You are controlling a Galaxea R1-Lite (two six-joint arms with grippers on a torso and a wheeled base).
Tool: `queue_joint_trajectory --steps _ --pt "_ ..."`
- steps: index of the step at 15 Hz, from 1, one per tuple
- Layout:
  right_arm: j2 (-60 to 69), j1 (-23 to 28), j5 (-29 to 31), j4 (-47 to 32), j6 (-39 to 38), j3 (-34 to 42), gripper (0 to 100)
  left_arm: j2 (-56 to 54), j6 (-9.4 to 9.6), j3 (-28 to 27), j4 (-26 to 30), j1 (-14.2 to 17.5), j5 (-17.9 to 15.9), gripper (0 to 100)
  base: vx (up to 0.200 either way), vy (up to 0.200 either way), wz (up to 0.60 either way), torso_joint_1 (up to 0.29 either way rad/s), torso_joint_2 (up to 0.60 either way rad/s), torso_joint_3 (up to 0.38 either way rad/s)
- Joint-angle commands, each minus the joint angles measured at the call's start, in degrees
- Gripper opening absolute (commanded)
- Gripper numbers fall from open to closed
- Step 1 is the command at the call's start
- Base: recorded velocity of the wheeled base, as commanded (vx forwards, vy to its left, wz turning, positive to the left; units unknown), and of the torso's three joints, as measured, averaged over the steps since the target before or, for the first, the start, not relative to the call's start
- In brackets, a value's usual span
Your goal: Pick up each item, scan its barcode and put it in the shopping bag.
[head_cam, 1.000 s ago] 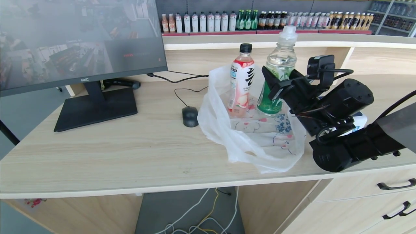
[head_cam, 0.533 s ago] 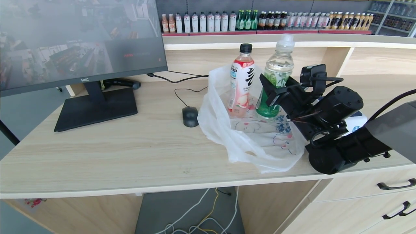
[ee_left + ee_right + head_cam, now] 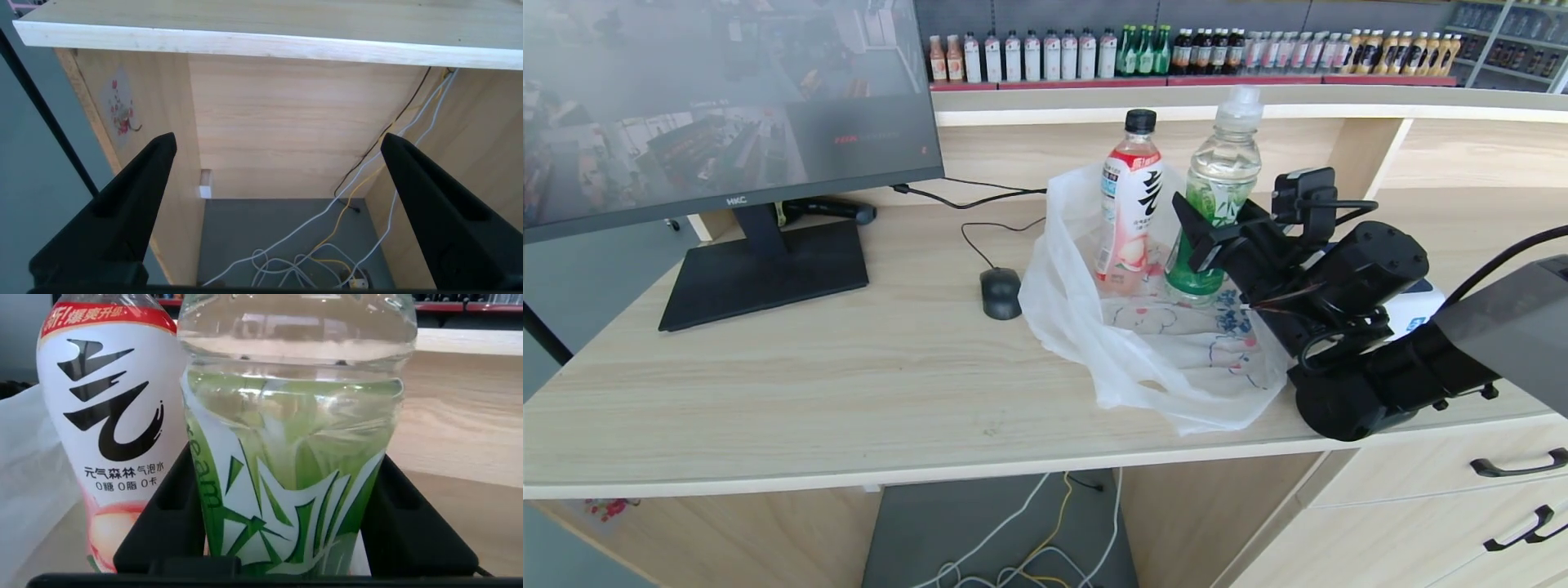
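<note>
A clear bottle with a green label (image 3: 1218, 184) (image 3: 294, 457) stands upright inside the white shopping bag (image 3: 1086, 327), with its base on the bag's floor. My right gripper (image 3: 1205, 237) (image 3: 294, 559) is shut on its lower half, one black finger on each side. Just to its left, a pink peach drink bottle (image 3: 1131, 212) (image 3: 106, 433) with a black cap also stands in the bag. My left gripper (image 3: 278, 212) hangs open below the counter edge, with nothing between its fingers.
A monitor (image 3: 719, 106) on a black stand fills the counter's left. A black mouse (image 3: 1001, 292) lies beside the bag, and a handheld scanner (image 3: 829, 210) lies behind the stand. A white box (image 3: 1417, 310) sits behind my right arm. Cables hang under the counter (image 3: 327, 245).
My right gripper has come down and slightly left with the green-label bottle, setting it lower in the bag beside the pink bottle. Most of that motion came in the first half second.
</note>
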State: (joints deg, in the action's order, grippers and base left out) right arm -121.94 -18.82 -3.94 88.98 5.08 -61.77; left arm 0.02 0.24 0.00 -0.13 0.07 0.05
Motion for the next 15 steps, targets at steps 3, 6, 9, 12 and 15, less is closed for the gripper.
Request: queue_joint_trajectory --steps 3,6,9,12,15 --pt "-0.4 -0.1 0.0 0.0 0.0 0.0 0 0.0 0.02 0.0 0.0 0.0 0.0 100 0.000 0.000 0.00 0.000 0.00 0.000" --pt "-0.4 -0.2 -0.1 0.0 0.0 0.9 0 0.0 0.02 0.0 0.0 0.0 0.0 100 0.000 0.000 0.00 0.000 0.00 0.000" --pt "-0.4 -0.3 -0.1 0.1 -0.1 3.1 0 0.0 0.02 0.0 0.0 0.0 0.0 100 0.000 0.000 0.00 0.000 0.00 0.000" --pt "-0.4 -0.5 -0.1 0.3 -0.1 3.5 0 0.0 0.02 0.0 0.0 0.0 0.0 100 0.000 0.000 0.00 0.000 0.00 0.000" --pt "-0.3 -1.0 -0.1 0.4 -0.1 4.3 0 0.0 0.02 0.0 0.0 0.0 0.0 100 0.000 0.000 0.00 0.000 0.00 0.000"
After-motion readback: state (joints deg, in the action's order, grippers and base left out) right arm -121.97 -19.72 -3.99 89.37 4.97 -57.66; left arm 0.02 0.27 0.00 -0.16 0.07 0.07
